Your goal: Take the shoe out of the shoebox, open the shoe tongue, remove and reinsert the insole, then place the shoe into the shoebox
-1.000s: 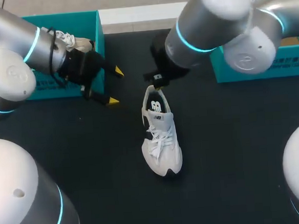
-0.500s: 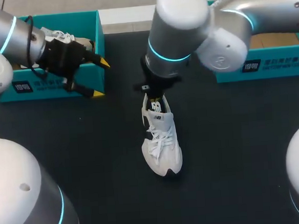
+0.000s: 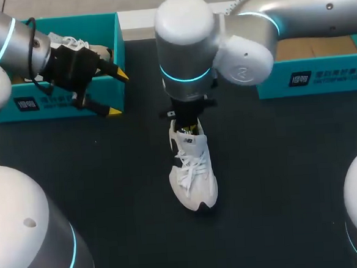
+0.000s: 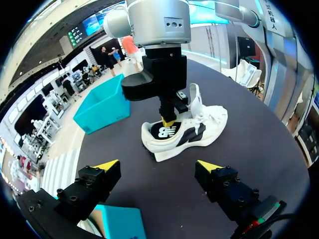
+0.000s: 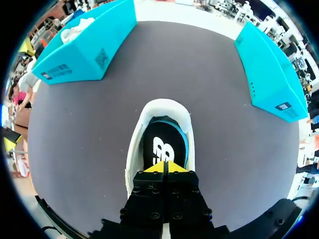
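A white shoe [image 3: 193,170] lies on the black table with its toe toward me, and its black insole [image 5: 162,144] shows inside the heel opening. My right gripper [image 3: 187,126] points straight down into that opening. It is shut, its yellow tips [image 5: 165,167] pressed together on the insole's heel end with nothing seen between them. The left wrist view shows the same shoe [image 4: 199,127] from the side, ahead of my left gripper [image 4: 158,166]. That left gripper [image 3: 117,92] is open and empty in front of the left teal shoebox [image 3: 107,28].
A second white shoe [image 3: 77,46] lies inside the left shoebox. Another teal box [image 3: 313,81] stands at the back right. My right arm's big elbow [image 3: 184,41] hangs over the table's middle, above the shoe's heel.
My right arm swung left and brought its shut gripper down into the shoe's heel opening. My left gripper drew back toward the left shoebox, then held still. The shoe has not moved.
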Tool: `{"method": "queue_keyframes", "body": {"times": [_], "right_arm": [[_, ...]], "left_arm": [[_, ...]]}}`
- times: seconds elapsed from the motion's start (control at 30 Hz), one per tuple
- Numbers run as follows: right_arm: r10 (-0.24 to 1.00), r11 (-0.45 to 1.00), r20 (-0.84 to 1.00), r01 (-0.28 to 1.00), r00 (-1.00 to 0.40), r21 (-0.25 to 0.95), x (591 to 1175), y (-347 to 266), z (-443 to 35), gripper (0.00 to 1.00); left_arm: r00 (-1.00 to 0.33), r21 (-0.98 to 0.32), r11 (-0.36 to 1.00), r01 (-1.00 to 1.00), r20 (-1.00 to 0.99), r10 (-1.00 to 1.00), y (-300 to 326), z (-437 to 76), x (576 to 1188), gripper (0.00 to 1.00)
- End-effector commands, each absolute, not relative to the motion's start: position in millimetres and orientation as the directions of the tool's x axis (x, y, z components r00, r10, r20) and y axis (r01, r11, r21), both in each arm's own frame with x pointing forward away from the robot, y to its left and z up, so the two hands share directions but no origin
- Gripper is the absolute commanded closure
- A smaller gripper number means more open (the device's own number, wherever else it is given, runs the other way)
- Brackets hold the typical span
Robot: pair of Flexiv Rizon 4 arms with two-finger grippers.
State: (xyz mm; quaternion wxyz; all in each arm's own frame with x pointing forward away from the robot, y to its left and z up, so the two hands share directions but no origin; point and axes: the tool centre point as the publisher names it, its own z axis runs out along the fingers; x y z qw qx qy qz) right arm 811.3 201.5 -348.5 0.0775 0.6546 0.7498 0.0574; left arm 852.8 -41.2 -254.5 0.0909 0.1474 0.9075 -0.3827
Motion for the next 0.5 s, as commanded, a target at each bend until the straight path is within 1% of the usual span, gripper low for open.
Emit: {"method": "queue_keyframes", "body": {"times": [0.03, 0.37, 0.5], "right_arm": [[0.989, 0.129, -0.093, 0.978, -0.115, 0.166, 808, 204, -349, 1.00], [0.977, 0.132, -0.182, 0.988, -0.115, 0.085, 800, 195, -371, 1.00], [0.979, 0.116, -0.178, 0.990, -0.100, 0.082, 800, 188, -381, 1.00]], "left_arm": [[-0.940, -0.666, 0.665, 0.337, -0.277, 0.199, -41, -254, 852, 0.00], [-0.940, -0.666, 0.665, 0.337, -0.277, 0.199, -41, -254, 852, 0.00], [-0.940, -0.666, 0.665, 0.337, -0.277, 0.199, -41, -254, 852, 0.00]]}}
